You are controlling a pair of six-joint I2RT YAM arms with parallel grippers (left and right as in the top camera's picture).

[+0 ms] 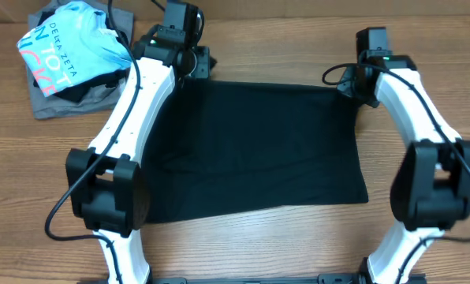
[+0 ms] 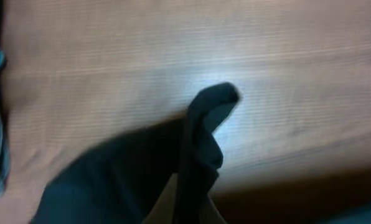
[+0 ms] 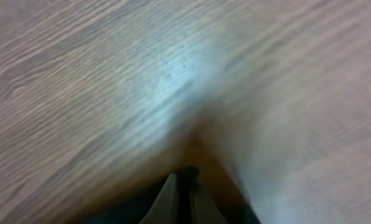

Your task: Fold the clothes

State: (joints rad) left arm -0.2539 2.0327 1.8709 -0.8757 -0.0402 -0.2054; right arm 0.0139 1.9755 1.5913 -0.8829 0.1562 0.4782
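We see 1 black T-shirt with its far edge held up off the wooden table. The left gripper pinches a raised fold at its far left corner; the right gripper is pressed together on its far right corner. A light blue shirt tops a grey garment nearby.

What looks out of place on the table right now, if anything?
Nothing is spilled or damaged. The black T-shirt is partly lifted and skewed, its near edge slanting. Far left, a light blue shirt sits crumpled on a grey garment.
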